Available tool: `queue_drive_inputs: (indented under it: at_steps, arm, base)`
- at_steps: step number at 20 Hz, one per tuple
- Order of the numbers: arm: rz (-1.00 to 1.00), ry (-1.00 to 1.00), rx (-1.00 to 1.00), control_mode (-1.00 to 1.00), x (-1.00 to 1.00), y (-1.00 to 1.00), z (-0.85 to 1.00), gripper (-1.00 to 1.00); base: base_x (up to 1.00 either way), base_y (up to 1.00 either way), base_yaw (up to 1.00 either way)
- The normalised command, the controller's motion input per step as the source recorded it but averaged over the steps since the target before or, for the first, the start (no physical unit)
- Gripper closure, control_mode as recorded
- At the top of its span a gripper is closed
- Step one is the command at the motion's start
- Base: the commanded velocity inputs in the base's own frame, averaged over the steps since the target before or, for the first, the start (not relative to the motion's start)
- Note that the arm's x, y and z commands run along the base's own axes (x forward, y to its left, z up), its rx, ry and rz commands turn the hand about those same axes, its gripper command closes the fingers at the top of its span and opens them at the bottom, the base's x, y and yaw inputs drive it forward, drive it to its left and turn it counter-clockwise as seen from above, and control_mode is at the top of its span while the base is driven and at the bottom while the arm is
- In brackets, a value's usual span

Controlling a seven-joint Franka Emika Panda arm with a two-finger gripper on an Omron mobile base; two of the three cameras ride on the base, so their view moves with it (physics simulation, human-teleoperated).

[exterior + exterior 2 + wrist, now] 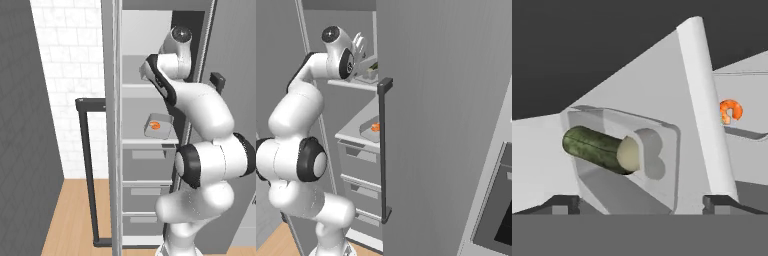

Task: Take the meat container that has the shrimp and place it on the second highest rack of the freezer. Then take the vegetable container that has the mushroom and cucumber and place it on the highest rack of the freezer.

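The freezer [116, 125] is seen as a tall, smooth grey cabinet with its door open and a long dark bar handle [86, 170]. Inside, flat pale shelves are placed above grey drawers [145, 170] of matte look. On the highest rack [542, 150], a shallow light-grey vegetable container [624, 160] with rounded corners is set; a dark green, mottled cucumber [592, 149] and a pale beige mushroom [643, 154] lie in it. The gripper [643, 202] is spread open, one dark fingertip at each side of this container, and nothing is held. On the lower rack [135, 141], the meat container [159, 126] is resting with the small curled orange shrimp [155, 125] inside. No writing can be read anywhere.
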Motion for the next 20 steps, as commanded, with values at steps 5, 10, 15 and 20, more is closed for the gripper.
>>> queue_drive_inputs:
  at_steps: [5, 10, 15, 20]
  arm:
    - [-0.01, -0.05, 0.0, -1.0, -1.0, -0.06, 0.45, -1.0]
    - [0.01, 0.04, -0.02, -1.0, -1.0, -0.03, 0.26, -1.0]
    - [0.1, 0.13, -0.09, -1.0, -1.0, 0.02, -0.01, -1.0]
    - [0.09, 0.04, -0.09, -1.0, -0.94, 0.0, -0.2, -1.0]
  base:
    - [0.0, 0.0, 0.0]
    - [0.0, 0.0, 0.0]
    - [0.0, 0.0, 0.0]
    - [0.0, 0.0, 0.0]
